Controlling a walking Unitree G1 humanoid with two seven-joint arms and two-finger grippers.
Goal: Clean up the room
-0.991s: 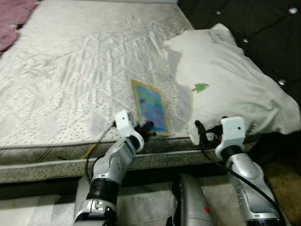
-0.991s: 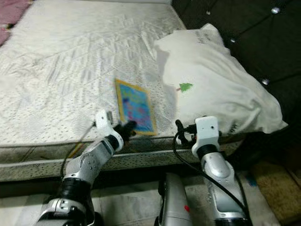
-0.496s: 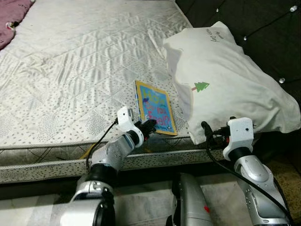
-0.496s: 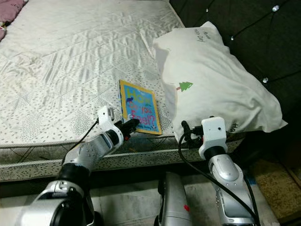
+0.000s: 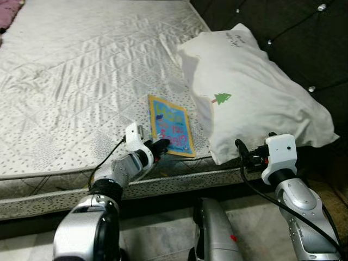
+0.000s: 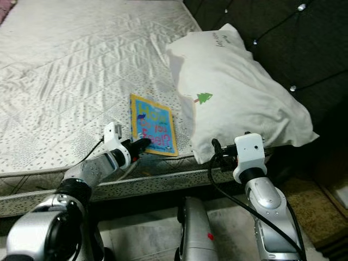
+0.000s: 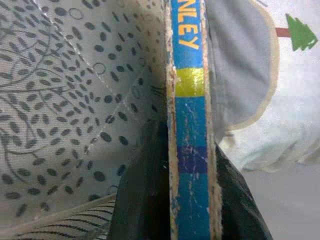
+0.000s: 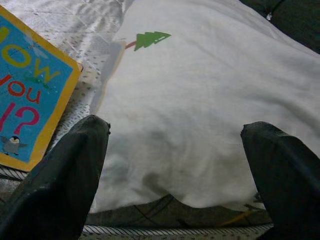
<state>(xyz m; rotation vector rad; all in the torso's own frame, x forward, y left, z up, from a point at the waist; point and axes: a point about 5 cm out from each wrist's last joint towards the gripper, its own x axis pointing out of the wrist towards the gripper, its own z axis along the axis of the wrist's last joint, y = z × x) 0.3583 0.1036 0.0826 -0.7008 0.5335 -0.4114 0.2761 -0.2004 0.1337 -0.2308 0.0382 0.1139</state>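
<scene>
On the bed edge: thin flat book [image 5: 172, 126], worn spine, beside soft white pillow [image 5: 255, 92]; quilted mattress [image 5: 81, 81]
left gripper [image 7: 192, 200]: clenched on book's near edge
right gripper [image 8: 175, 165]: spread wide before pillow

Two black fingers [image 8: 55, 185] of the right gripper [image 8: 175, 180] stand spread wide, with a white pillow [image 8: 200, 115] lying between and beyond them. The pillow bears a small green tree print [image 8: 152, 38] near its edge. Just beside the pillow, the left gripper holds a children's book [image 8: 27, 90] tilted over the patterned mattress [image 8: 80, 22]; its cover is blue with an orange border, big coloured letters, a red question mark and a little penguin.
</scene>
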